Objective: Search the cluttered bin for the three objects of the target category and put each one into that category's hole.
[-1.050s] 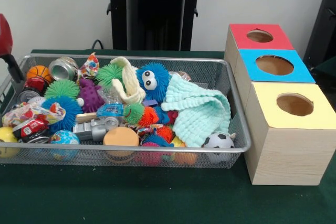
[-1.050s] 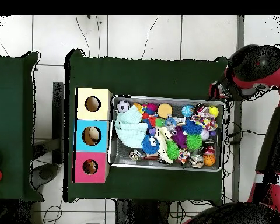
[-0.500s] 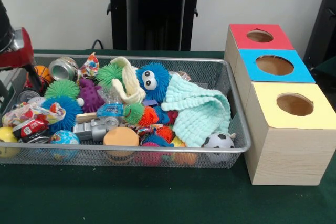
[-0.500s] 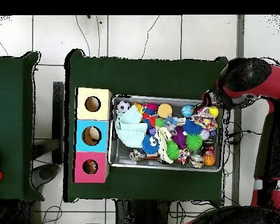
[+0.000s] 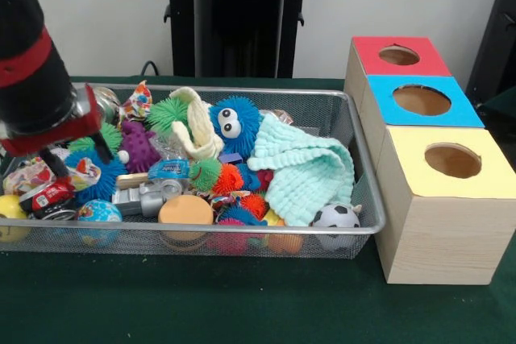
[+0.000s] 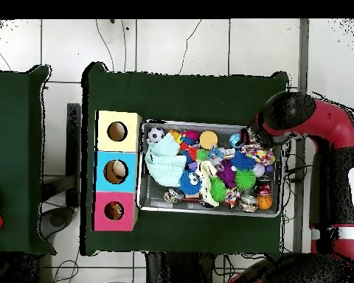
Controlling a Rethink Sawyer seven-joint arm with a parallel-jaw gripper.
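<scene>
Looks like the search step: the arm (image 5: pixel 36 62) hangs over the wire bin's (image 5: pixel 242 235) end farthest from the three boxes (image 5: pixel 443 191). The jaws are open and empty. Target category's unclear, so next it needs to pick something out of the clutter

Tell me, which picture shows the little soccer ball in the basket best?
The front view: the soccer ball sits close to the camera in the basket's corner, beside the mint cloth. Overhead, it is only a small patterned dot.
</scene>
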